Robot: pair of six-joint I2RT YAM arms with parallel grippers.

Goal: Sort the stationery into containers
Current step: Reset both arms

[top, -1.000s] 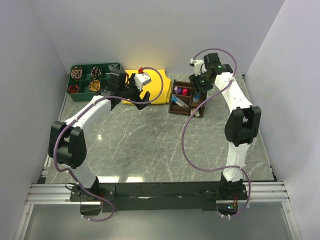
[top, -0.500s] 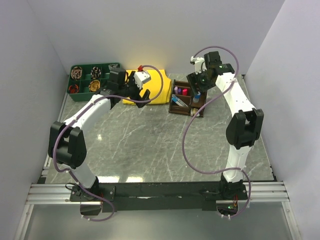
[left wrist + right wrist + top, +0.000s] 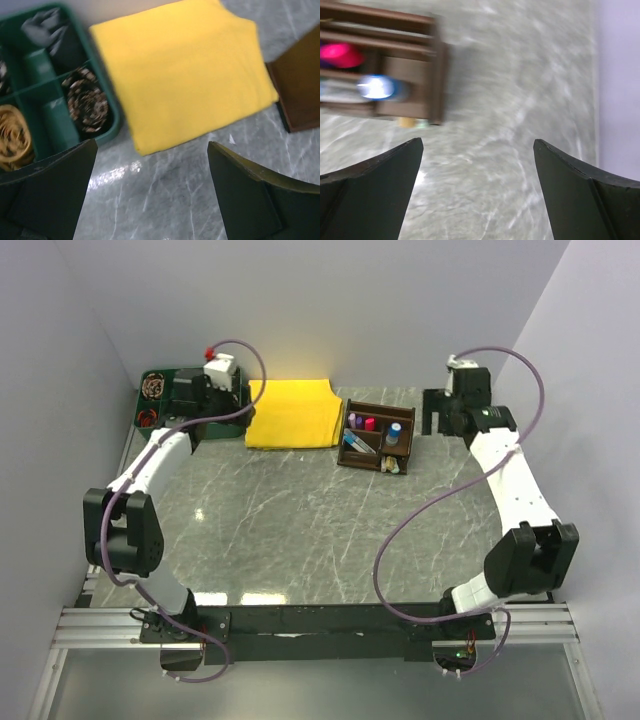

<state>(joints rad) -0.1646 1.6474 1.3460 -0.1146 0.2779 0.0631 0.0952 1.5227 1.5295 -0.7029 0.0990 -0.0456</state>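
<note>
The dark brown wooden organiser [image 3: 373, 454] stands at the back middle of the table. In it are marker pens with pink [image 3: 368, 424], blue [image 3: 395, 428] and purple [image 3: 352, 420] caps. Tiny tan and green blocks [image 3: 392, 466] lie at its front right corner. My right gripper [image 3: 437, 420] is open and empty, to the right of the organiser. In its wrist view the gripper [image 3: 478, 142] hangs over bare marble, with the organiser [image 3: 438, 75] blurred at upper left. My left gripper [image 3: 222, 405] is open and empty by the green tray; it also shows in the left wrist view [image 3: 151, 150].
A green divided tray [image 3: 150, 430] with coiled round items [image 3: 87, 100] sits at the back left. A flat yellow cloth [image 3: 292, 412] lies between the tray and the organiser. White walls close in the left, back and right sides.
Both arms have pulled outward. The left gripper moved left from above the yellow cloth to the green tray. The right gripper moved right, away from the organiser.
</note>
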